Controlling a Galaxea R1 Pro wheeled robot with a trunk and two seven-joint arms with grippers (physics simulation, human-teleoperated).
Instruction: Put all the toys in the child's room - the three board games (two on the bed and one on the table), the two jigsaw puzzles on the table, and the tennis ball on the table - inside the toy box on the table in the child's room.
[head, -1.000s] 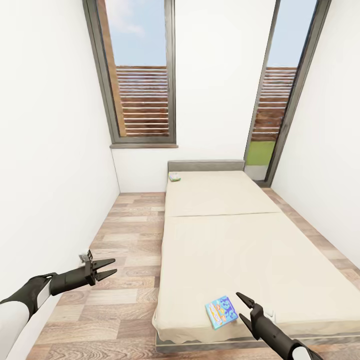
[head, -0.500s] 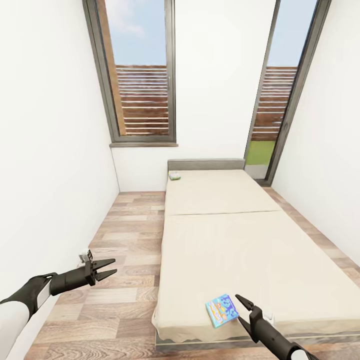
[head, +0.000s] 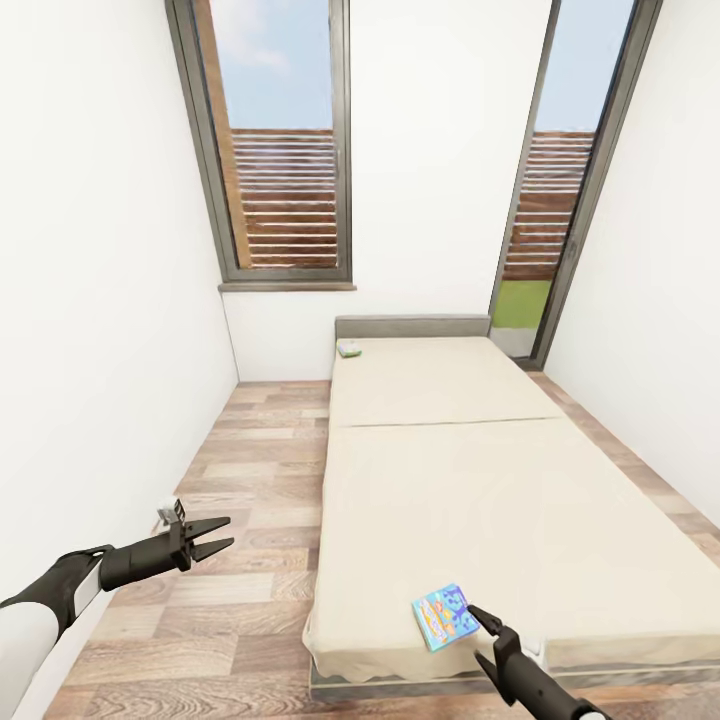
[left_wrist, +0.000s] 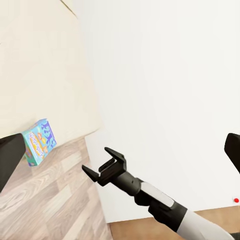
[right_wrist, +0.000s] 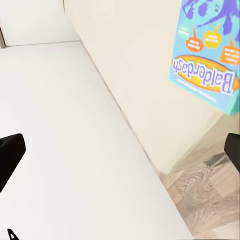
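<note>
A blue cartoon-printed board game (head: 445, 617) lies flat on the cream bed (head: 480, 500), close to its near corner. The right wrist view shows its blue lid (right_wrist: 210, 55); it also lies on the mattress in the left wrist view (left_wrist: 39, 141). My right gripper (head: 477, 632) hangs open just right of that box, its upper fingertip nearly at the box's edge, nothing held. Another small flat board game (head: 349, 349) rests by the grey headboard. My left gripper (head: 215, 535) is open over the wood floor, left of the bed.
White walls close in on both sides. A tall window (head: 285, 150) and a glass door (head: 545, 200) stand behind the bed. A strip of plank floor (head: 250, 480) runs between the left wall and the bed. A small red button (left_wrist: 236, 200) sits on a wall.
My right gripper has dropped lower and slightly left, closer to the blue box. The left arm has stayed put. The view has shifted very slightly.
</note>
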